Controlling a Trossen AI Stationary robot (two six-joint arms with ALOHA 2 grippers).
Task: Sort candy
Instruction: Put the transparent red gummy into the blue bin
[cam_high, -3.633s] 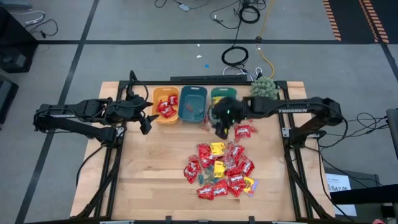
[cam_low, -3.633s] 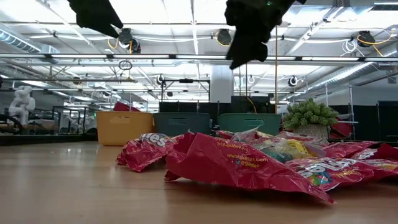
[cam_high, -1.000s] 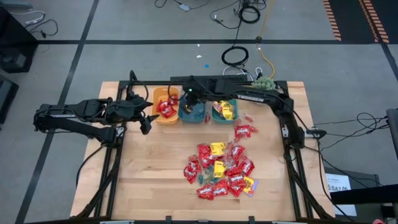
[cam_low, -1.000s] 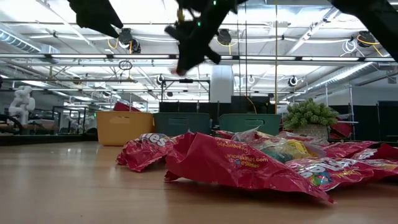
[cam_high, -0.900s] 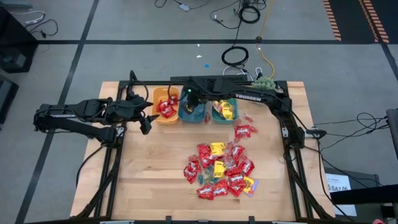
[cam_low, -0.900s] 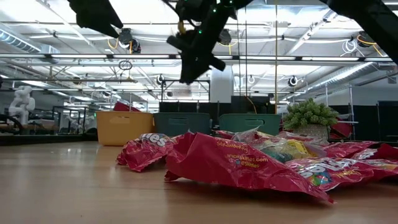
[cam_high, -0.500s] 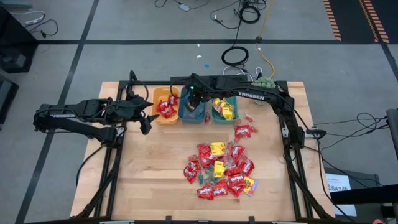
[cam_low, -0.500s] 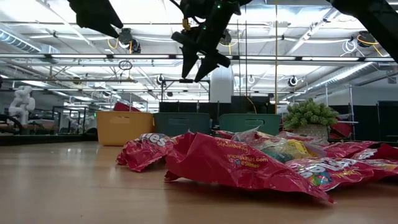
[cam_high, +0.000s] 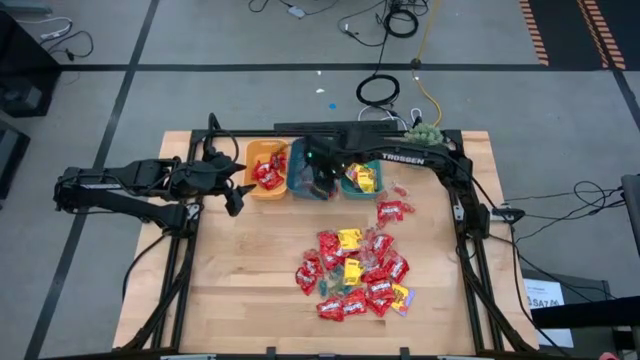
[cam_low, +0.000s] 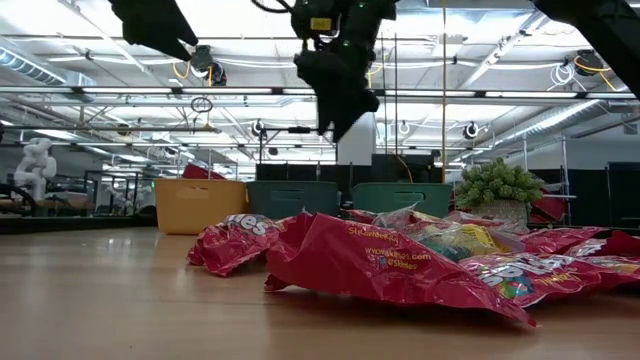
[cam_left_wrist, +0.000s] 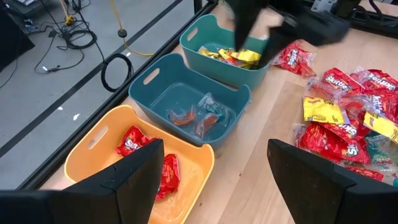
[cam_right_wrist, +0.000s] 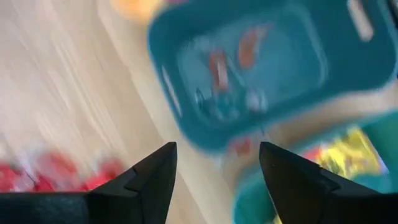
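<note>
Loose candy (cam_high: 355, 270), red and yellow packets, lies heaped on the wooden table's near right part. Along the far edge stand three bins. The orange bin (cam_high: 265, 165) holds red packets (cam_left_wrist: 149, 165). The blue bin (cam_high: 300, 170) holds small clear-wrapped pieces (cam_left_wrist: 199, 118). The green bin (cam_high: 362, 172) holds yellow packets (cam_left_wrist: 233, 56). My right gripper (cam_right_wrist: 217, 162) hangs open and empty above the blue bin, pointing steeply down (cam_low: 335, 128). My left gripper (cam_left_wrist: 214, 158) waits open at the table's left, raised (cam_high: 237, 195), looking toward the bins.
A green spiky plant (cam_high: 425, 135) stands at the far right corner, beside the green bin. Dark frame rails (cam_high: 465, 230) run along the table's left and right sides. Bare wood lies between the left arm and the candy heap (cam_high: 250, 270).
My right gripper has opened above the blue bin. It has tipped from a slant to pointing nearly straight down, and has moved a little toward the table's far edge and downward. The left arm has kept still.
</note>
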